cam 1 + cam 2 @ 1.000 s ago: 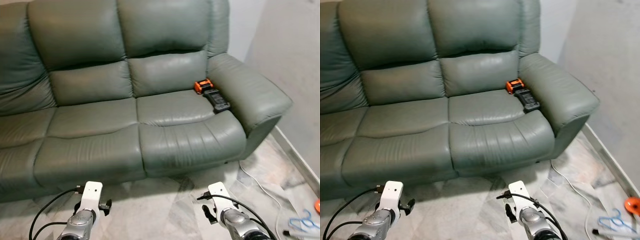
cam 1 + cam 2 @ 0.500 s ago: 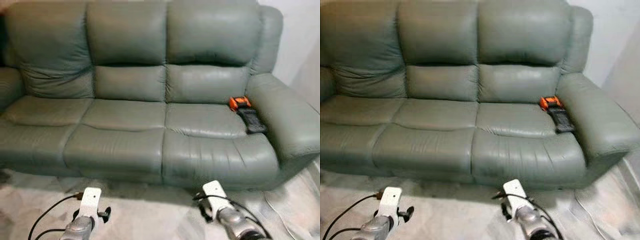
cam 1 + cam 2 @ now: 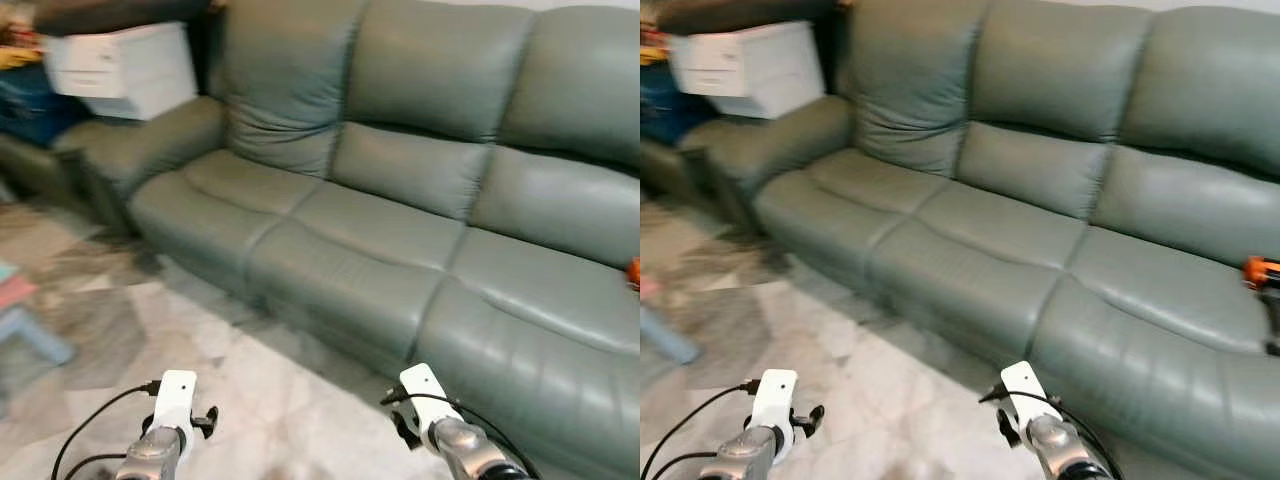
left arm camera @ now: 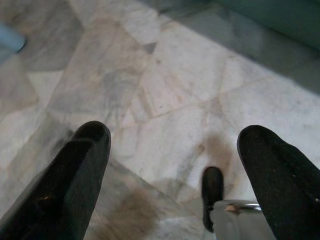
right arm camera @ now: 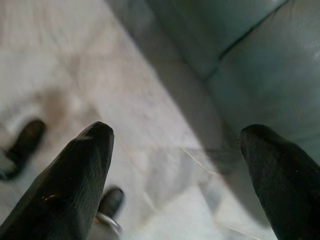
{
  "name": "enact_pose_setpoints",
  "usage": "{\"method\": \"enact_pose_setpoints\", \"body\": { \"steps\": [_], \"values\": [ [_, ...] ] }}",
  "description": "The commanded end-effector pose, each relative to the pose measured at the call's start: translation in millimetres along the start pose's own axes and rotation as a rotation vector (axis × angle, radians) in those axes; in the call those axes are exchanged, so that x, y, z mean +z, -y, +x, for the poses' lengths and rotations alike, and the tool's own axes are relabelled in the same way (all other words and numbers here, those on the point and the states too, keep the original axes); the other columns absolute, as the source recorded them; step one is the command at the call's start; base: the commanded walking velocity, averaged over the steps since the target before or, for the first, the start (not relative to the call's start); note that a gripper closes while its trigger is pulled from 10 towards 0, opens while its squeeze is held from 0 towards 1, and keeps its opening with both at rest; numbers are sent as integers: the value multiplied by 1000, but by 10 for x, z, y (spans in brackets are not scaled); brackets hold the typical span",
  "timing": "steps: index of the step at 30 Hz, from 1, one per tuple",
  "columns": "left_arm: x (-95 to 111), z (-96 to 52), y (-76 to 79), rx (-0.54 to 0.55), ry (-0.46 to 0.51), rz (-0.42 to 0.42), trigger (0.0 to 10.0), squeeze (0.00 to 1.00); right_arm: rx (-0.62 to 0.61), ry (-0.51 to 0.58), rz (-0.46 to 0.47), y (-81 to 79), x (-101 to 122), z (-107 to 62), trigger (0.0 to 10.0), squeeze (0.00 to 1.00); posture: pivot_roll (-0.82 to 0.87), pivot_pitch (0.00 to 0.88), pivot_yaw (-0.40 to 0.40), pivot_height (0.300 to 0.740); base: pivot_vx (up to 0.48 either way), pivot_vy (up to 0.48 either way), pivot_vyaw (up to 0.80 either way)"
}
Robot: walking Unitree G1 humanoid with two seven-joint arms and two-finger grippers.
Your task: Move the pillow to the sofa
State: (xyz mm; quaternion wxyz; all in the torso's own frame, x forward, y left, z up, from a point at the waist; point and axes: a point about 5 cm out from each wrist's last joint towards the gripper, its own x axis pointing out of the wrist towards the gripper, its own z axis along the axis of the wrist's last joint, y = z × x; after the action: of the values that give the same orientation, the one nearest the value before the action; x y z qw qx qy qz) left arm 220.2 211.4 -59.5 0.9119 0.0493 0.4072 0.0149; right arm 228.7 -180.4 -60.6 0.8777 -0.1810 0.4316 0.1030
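Search step: both arms low over the marble floor point(image 3: 120, 330) before the green sofa point(image 3: 400, 240), left gripper point(image 4: 175, 165) and right gripper point(image 5: 175, 165) wide open and empty, pillow location unknown, so next move likely called for finding it

Change log, from my remote station. My head camera has swung to the robot's left: the whole scene has shifted, so the things themselves have not moved.

- Sofa point(image 3: 400, 230): I now view it slantwise; earlier I faced it square. Its left armrest point(image 3: 150, 140) has come into view; the right armrest has left the frame.
- Orange object point(image 3: 1260, 270): earlier mid-right on the seat, now at the right edge.
- New in view: white drawer unit point(image 3: 125, 68) behind the left armrest; blurred blue item point(image 3: 30, 335) on the floor point(image 3: 120, 310) at far left.
- Sharpness: left side blurred.
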Motion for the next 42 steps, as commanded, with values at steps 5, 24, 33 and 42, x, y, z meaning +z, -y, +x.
{"method": "enact_pose_setpoints", "body": {
  "steps": [5, 24, 33, 42],
  "values": [
    [0, -8, -93, 21, -9, 38, 10000, 0, 3, 26, -14, -13, 88, 10, 10000, 0, -25, 0, 32, 740, 0, 0, 800],
    [-109, -22, -72, -14, -70, 8, 10000, 0, 16, 20, -48, -46, 57, 8, 10000, 0, -28, 0, 37, 740, 0, 0, 800],
    [-131, -25, -60, -19, -78, -5, 10000, 0, 20, 17, -69, -48, 41, 6, 10000, 0, -28, 0, 32, 740, 0, 0, 800],
    [-154, -31, -58, -26, -82, -38, 10000, 0, 24, 17, -59, -53, 14, 2, 10000, 0, -28, 0, 27, 740, 0, 0, 622]
  ]
}}
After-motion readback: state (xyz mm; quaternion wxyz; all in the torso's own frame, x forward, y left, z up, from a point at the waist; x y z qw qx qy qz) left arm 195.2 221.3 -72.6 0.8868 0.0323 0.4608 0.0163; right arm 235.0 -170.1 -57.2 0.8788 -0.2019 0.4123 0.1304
